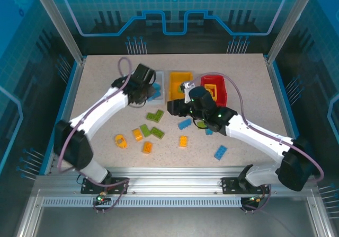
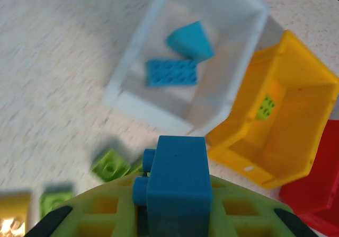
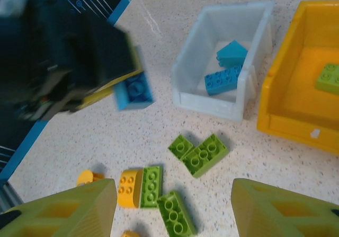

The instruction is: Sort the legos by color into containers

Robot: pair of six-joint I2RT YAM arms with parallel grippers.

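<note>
Left gripper (image 2: 170, 197) tight on a blue brick (image 2: 177, 178) near the white bin (image 2: 132, 96) — right gripper (image 3: 175, 205) spread, empty.

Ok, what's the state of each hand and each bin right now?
Left hand, shut on a blue brick.
Right hand, open, nothing between its fingers.
White bin, upright, two blue bricks inside.
Yellow bin, upright, one green brick inside.
Red bin, upright, a yellow piece inside.

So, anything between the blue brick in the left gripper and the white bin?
Nothing visible. The blue brick in the left gripper hangs just short of the white bin, whose top is open, with two blue bricks inside.
</note>
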